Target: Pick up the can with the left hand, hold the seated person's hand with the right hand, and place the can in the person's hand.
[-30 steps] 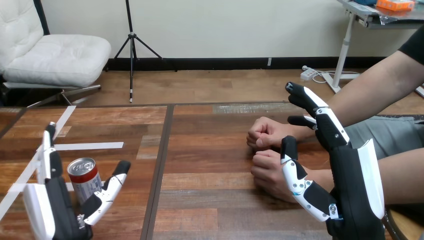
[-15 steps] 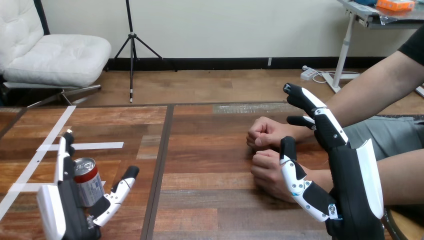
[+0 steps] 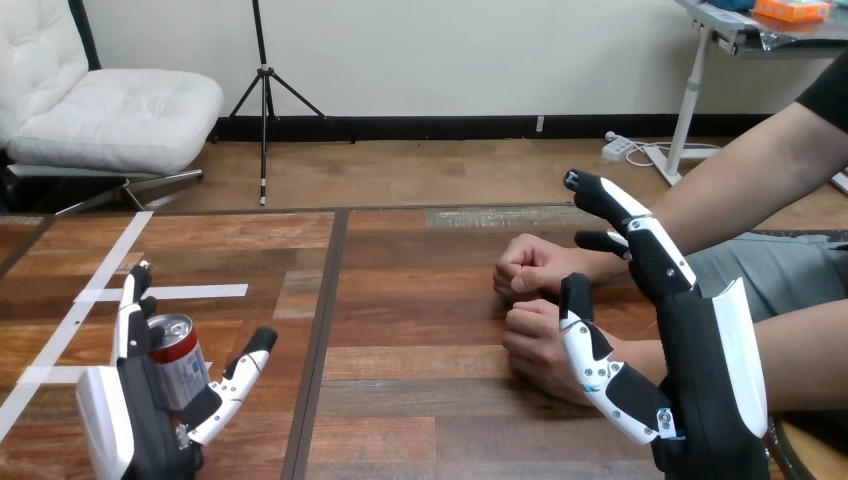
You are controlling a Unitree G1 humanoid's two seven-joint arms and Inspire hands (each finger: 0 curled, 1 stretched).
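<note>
**While the left hand is closing in on the can, the right is waiting at the person's fist**

Compared with a second ago, the left hand (image 3: 140,425) is sitting further in across the table (image 3: 420,400). The can (image 3: 180,358) is now standing upright between its straight fingers (image 3: 130,310) and its spread thumb (image 3: 243,368). Those fingers are lying just beside the can, but I cannot tell whether they are touching it. Nothing is curling round it yet, so the grasp is being set up rather than made. Over the last half second the hand is barely shifting, which suggests it is about to close.

The right hand (image 3: 690,380) is keeping its place, spread. Its thumb is resting against the person's nearer hand (image 3: 530,352) without curling round it. That hand and the person's farther hand (image 3: 525,265) are both staying fisted. The handover is therefore waiting on the lift, a real hold and an opened palm.
</note>
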